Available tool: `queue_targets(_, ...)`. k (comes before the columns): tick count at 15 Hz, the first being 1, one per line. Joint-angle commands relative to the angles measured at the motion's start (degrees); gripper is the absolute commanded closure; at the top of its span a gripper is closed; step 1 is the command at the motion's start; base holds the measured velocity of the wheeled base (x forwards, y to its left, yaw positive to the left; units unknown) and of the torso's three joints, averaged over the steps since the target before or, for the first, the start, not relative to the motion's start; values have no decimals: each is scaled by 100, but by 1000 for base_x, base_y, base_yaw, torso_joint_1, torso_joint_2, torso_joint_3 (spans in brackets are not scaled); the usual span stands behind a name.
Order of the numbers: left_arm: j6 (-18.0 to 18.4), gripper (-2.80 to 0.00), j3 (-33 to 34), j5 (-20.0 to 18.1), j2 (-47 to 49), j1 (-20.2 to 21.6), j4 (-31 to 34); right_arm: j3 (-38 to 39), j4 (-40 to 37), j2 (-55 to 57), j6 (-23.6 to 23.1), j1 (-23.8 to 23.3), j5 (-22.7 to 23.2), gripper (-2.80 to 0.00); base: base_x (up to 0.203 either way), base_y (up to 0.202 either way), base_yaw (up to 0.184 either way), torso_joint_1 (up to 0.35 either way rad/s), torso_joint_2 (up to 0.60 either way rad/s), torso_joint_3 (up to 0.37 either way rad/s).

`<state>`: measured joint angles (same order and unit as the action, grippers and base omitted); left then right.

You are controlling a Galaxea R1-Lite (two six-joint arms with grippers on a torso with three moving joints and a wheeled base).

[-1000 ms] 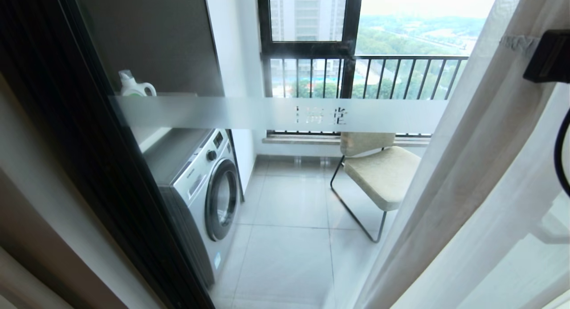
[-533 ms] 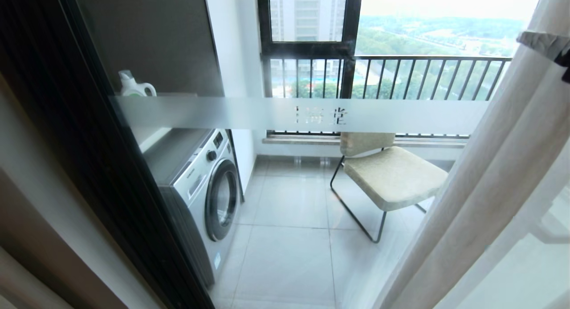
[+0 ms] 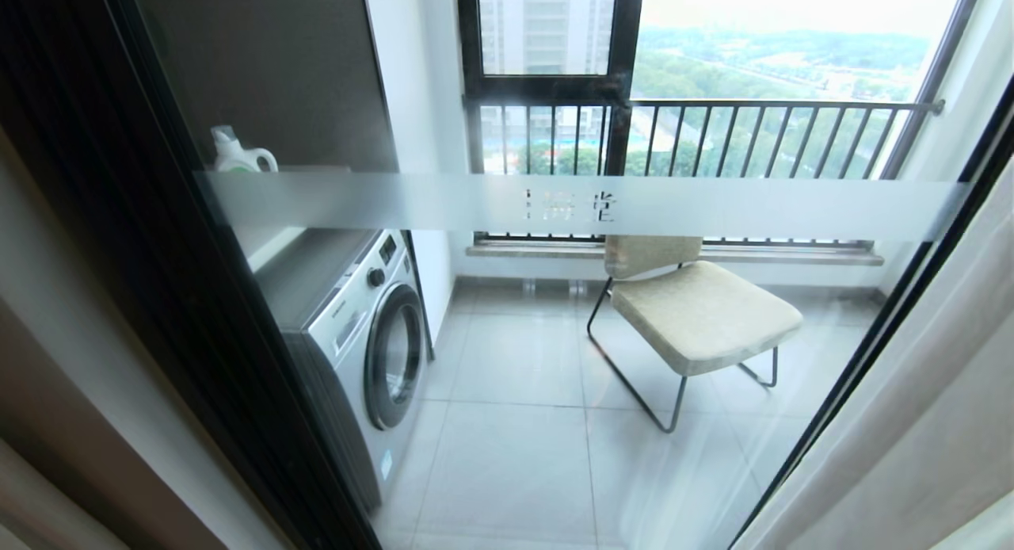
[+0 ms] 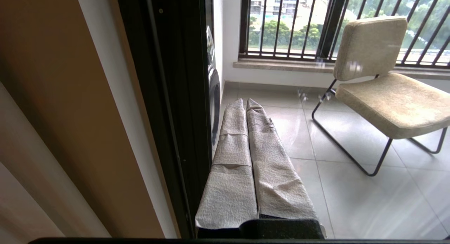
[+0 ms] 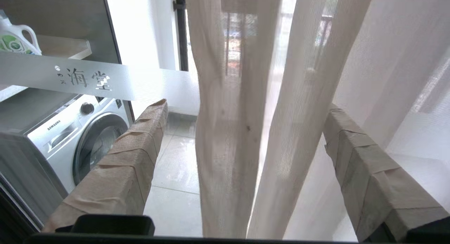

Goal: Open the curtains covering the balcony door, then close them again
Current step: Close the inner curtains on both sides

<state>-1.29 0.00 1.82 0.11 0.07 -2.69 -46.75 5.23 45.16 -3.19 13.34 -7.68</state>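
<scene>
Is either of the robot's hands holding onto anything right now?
No. The right gripper is open, with the curtains hanging loose between its fingers. The left gripper is shut on nothing.

Right gripper [image 5: 242, 131]: fingers spread wide, two hanging folds of the curtains [image 5: 228, 131] between them, touching neither finger; more curtain beyond the right-hand finger. Balcony door [image 5: 63, 77] glass ahead of the left-hand finger. Behind the glass, on that finger's side: washing machine [image 5: 70, 138], shelf above it with detergent bottle [image 5: 14, 40].

Left gripper [image 4: 248, 138]: fingers pressed together, pointing at the glass, door frame [image 4: 168, 96] just beside it on its left. Beyond the glass, chair [image 4: 386, 92] ahead and to its right, on the balcony floor; window railing [image 4: 291, 26] behind the chair.
</scene>
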Motion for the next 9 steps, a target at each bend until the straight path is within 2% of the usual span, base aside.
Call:
queue_targets(1,-3,0,0,3,-2,1,-3,52,-4,-391,-6,2,-5,-280,0,0,0,0,0,0)
queue_targets(7,-3,0,0,3,-2,1,-3,100,-18,-486,3,-114,4,-280,0,0,0,0,0,0)
queue_targets(8,-3,0,0,3,-2,1,-3,137,-22,-533,3,-154,9,0,0,0,0,0,0,0)
queue_targets(9,-3,0,0,3,-2,1,-3,186,-14,-572,3,-182,18,0,0,0,0,0,0,0)
